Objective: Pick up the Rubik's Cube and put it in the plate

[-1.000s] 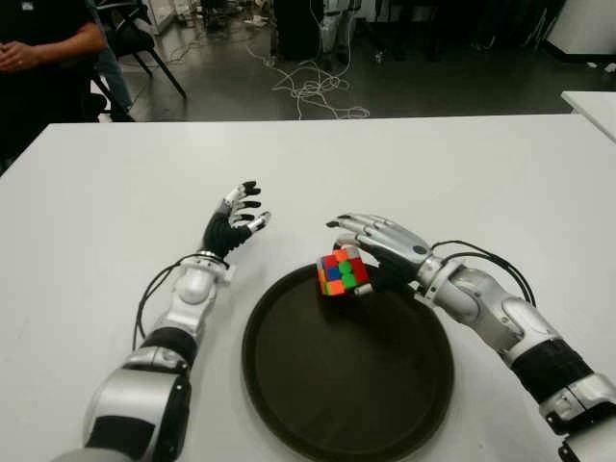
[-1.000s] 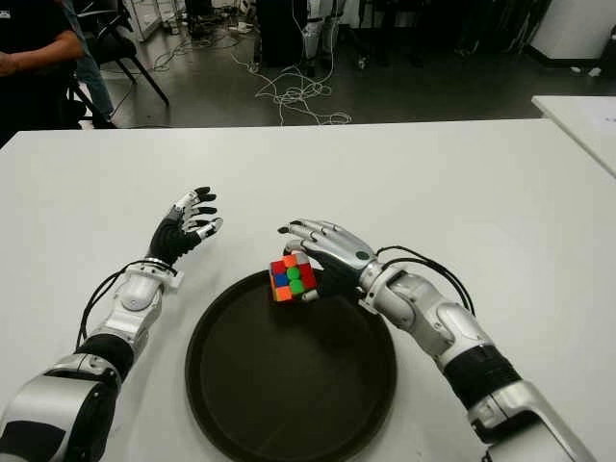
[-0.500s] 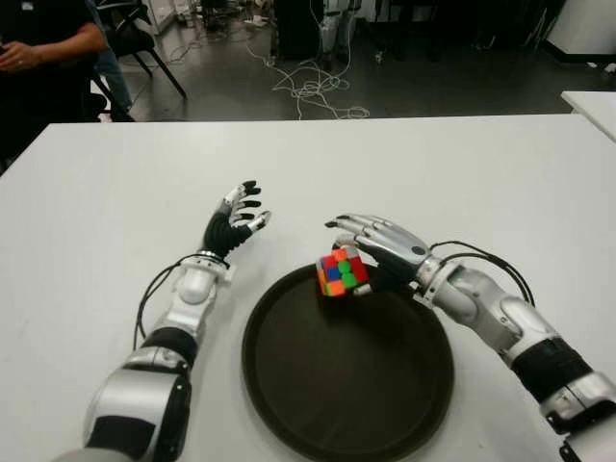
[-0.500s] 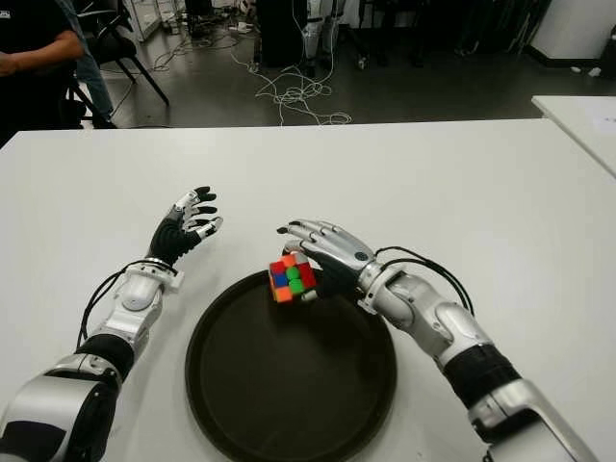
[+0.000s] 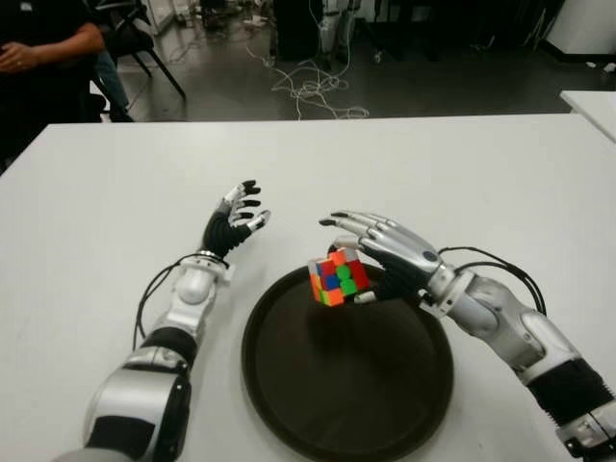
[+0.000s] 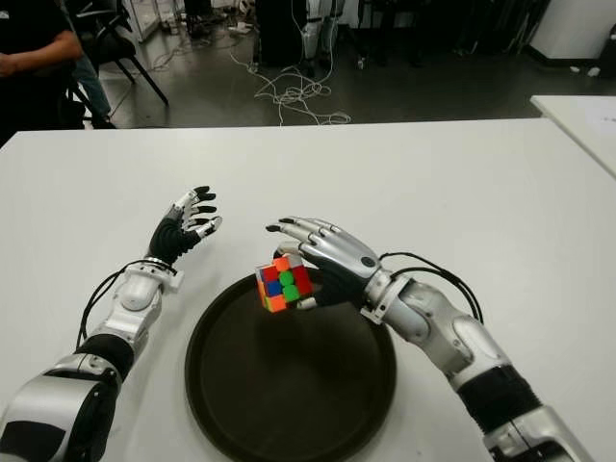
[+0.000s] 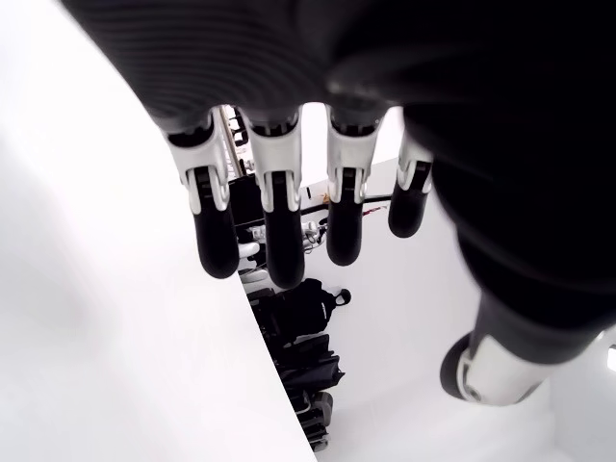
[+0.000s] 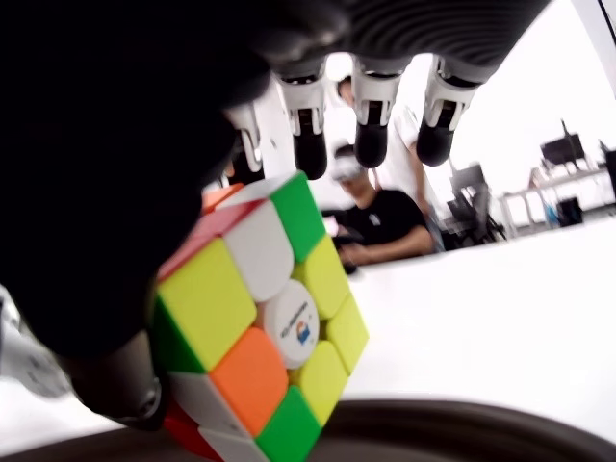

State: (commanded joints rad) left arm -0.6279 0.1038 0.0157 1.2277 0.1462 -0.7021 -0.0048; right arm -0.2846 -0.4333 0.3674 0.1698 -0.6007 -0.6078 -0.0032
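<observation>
Multicoloured Rubik's Cube (image 5: 332, 277) gripped in right hand (image 5: 385, 252), above plate (image 5: 346, 423).

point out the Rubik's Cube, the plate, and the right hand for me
Rubik's Cube (image 5: 335, 277), left eye view, its front face.
plate (image 5: 289, 404), left eye view, bare floor near the rim.
right hand (image 6: 332, 258), right eye view, back of the hand.

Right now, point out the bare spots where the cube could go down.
The plate is bare across its near and middle floor. Its far rim is crowded: the right hand holds the Rubik's Cube there. The white table is bare beyond both hands; the left hand shows left of the plate.
</observation>
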